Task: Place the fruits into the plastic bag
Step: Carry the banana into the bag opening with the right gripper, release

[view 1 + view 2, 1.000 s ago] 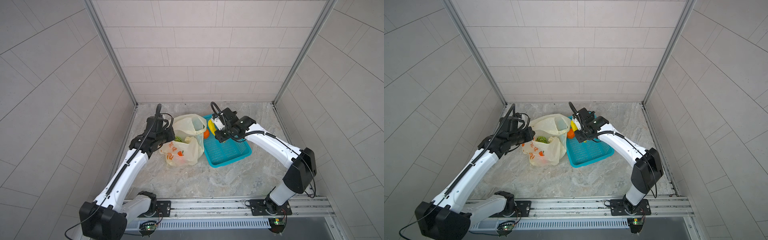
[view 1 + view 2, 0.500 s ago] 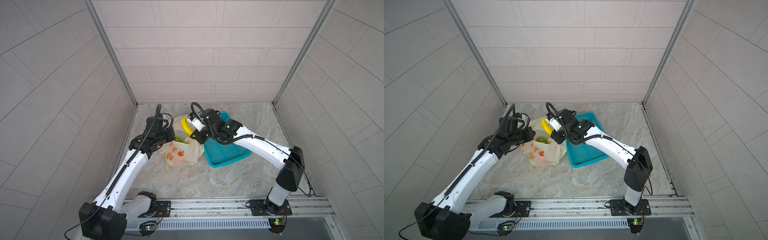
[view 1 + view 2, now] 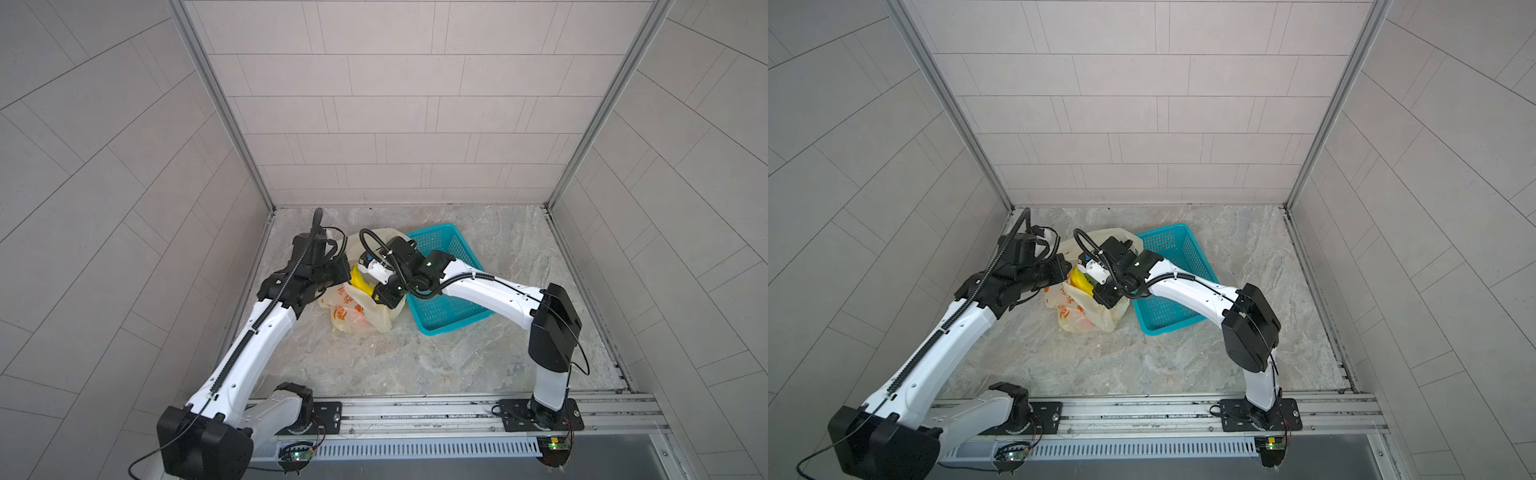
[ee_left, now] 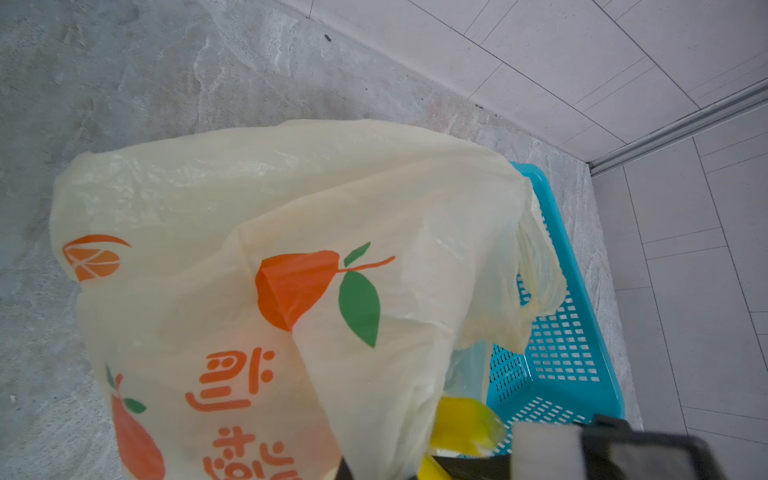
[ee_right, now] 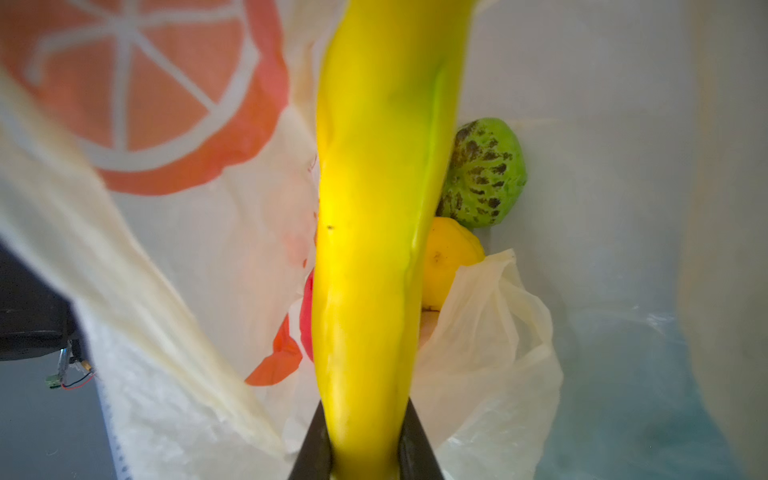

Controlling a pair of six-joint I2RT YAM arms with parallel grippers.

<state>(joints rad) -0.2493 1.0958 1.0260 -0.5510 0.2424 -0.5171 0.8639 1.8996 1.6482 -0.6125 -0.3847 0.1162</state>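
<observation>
The pale-yellow plastic bag (image 3: 360,309) (image 3: 1089,312) (image 4: 291,232) stands on the floor with its mouth up. My left gripper (image 3: 343,272) (image 3: 1061,269) is shut on the bag's rim at its left side and holds it up. My right gripper (image 5: 363,451) (image 3: 384,291) is shut on the yellow banana (image 5: 374,199) (image 3: 360,282) (image 3: 1080,281) (image 4: 465,422), which points down into the bag's mouth. Inside the bag lie a green spiky fruit (image 5: 486,174), a bumpy yellow piece (image 5: 451,262) and a red one (image 5: 306,316), partly hidden behind the banana.
A teal mesh basket (image 3: 453,311) (image 3: 1169,320) (image 4: 561,365) sits right beside the bag on its right, under my right forearm. The back wall stands close behind the bag and the left wall to its left.
My right gripper has carried the banana leftward from above the basket to the bag's mouth and lowered it. The left gripper has kept its hold on the rim.
</observation>
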